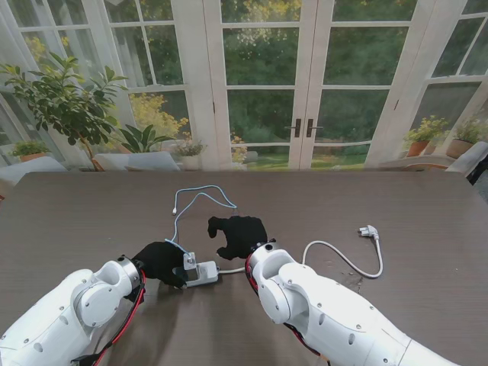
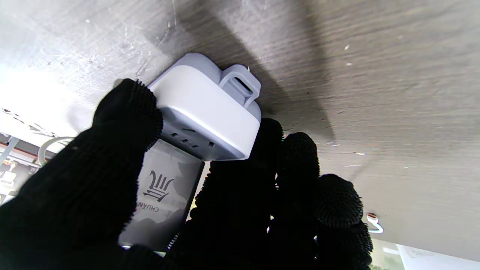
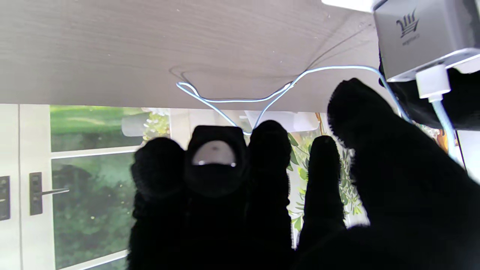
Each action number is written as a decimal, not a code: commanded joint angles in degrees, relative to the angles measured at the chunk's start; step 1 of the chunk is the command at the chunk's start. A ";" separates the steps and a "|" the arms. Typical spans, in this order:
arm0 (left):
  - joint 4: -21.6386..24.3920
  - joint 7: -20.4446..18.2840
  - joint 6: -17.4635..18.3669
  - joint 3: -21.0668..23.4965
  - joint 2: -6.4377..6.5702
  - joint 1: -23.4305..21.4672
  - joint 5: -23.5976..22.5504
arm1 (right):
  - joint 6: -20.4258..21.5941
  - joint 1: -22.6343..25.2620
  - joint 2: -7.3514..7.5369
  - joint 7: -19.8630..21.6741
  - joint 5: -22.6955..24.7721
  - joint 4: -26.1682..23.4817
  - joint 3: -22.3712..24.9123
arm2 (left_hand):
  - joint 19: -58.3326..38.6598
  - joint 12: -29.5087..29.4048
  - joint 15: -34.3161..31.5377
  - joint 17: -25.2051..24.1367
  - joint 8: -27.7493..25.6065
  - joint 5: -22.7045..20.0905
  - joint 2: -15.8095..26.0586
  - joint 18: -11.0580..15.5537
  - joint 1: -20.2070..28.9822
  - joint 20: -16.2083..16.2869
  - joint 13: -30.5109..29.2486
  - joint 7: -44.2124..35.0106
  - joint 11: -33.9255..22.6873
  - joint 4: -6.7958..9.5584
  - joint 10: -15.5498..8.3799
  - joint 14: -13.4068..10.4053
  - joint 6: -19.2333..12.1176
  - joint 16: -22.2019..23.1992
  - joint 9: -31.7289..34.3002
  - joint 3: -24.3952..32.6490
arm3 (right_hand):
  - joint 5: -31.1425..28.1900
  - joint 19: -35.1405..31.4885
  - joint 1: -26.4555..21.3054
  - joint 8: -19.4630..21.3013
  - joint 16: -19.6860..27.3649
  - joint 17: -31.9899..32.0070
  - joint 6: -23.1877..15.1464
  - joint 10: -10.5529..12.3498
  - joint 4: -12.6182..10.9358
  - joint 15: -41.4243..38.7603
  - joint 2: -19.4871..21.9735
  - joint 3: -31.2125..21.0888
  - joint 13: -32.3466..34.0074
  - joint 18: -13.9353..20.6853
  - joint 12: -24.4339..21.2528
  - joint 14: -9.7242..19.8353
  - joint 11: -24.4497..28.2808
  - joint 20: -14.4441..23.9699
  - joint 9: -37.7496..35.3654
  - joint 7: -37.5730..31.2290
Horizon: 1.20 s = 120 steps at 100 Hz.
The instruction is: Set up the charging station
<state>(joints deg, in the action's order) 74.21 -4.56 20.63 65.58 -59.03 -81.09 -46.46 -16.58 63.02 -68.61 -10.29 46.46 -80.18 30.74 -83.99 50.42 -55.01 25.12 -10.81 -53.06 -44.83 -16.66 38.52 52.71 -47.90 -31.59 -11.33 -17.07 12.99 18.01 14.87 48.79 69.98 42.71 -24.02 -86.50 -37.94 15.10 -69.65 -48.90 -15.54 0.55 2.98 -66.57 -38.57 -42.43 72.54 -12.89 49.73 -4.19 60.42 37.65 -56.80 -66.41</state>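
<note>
The left hand (image 1: 162, 261) clamps the white power strip (image 1: 200, 273) near my edge of the desk (image 1: 69, 221), thumb on one side and fingers on the other, apparently to pin it steady while things get plugged in. A grey charger block (image 1: 188, 263) stands in the strip, and the wrist view shows a USB plug seated in it. Just at two o'clock from the strip, the right hand (image 1: 239, 233) hovers released, fingers spread and holding nothing, likely having let go or readying to take the cable. The pale blue charging cable (image 1: 200, 197) loops away toward twelve o'clock, its free end lying loose. Out at three o'clock, the strip's white cord (image 1: 335, 255) trails to its wall plug (image 1: 368, 230), unplugged.
</note>
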 commanded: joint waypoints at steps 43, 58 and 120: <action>-1.47 -2.71 -0.08 -0.87 0.19 -0.90 -0.60 | 2.99 2.43 1.06 3.12 -1.11 -0.71 -0.60 | -2.89 1.49 -1.88 1.00 -1.39 -9.71 4.84 2.73 17.18 -0.18 -1.27 -14.15 -2.99 3.96 -3.72 -0.12 -13.11 0.41 4.14 12.72 | -0.33 -14.91 -0.25 -1.05 17.74 -15.62 -0.09 1.54 -5.50 -25.77 -5.68 -16.24 2.69 -0.25 5.61 3.74 5.96 -0.78 -15.53 28.18; -1.31 -3.17 -0.17 -0.81 0.25 -0.94 -0.49 | 3.39 2.30 0.88 3.83 -2.62 0.03 -1.16 | -2.91 1.53 -1.94 1.01 -1.40 -9.63 4.89 2.75 17.17 -0.17 -1.29 -14.14 -3.04 3.95 -3.60 -0.12 -12.94 0.38 4.18 12.64 | 0.38 -20.06 1.13 -1.66 13.76 -17.90 0.49 2.23 -20.41 -32.23 -4.06 -15.42 2.74 2.77 7.35 6.12 6.79 -0.02 -19.52 29.22; -0.91 -4.44 -0.15 -0.44 0.44 -1.07 -0.43 | 3.52 1.16 -0.83 2.62 -5.49 4.03 -4.40 | -3.02 1.57 -2.08 1.18 -1.43 -9.64 4.85 2.87 17.19 -0.17 -1.43 -14.18 -3.09 3.99 -3.61 -0.09 -12.96 0.28 4.24 12.71 | -0.71 -26.87 0.41 -2.22 10.32 -19.26 0.19 3.20 -25.34 -37.45 -1.68 -11.64 2.75 9.01 8.05 8.58 5.78 2.22 -25.23 30.25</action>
<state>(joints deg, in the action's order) 74.77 -6.77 20.63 65.60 -58.83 -80.79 -46.36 -13.19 63.91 -69.20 -8.50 40.76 -76.06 26.72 -84.02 50.73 -55.10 25.14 -10.85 -53.06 -44.83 -16.66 38.52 52.71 -47.90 -31.66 -11.34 -17.11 12.99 18.01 14.87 48.79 70.00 42.71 -24.17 -100.10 -37.15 13.56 -69.65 -65.63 -14.71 3.68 -20.62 -97.38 -41.06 -54.88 74.33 -9.41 57.05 1.42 65.09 38.63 -75.70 -66.39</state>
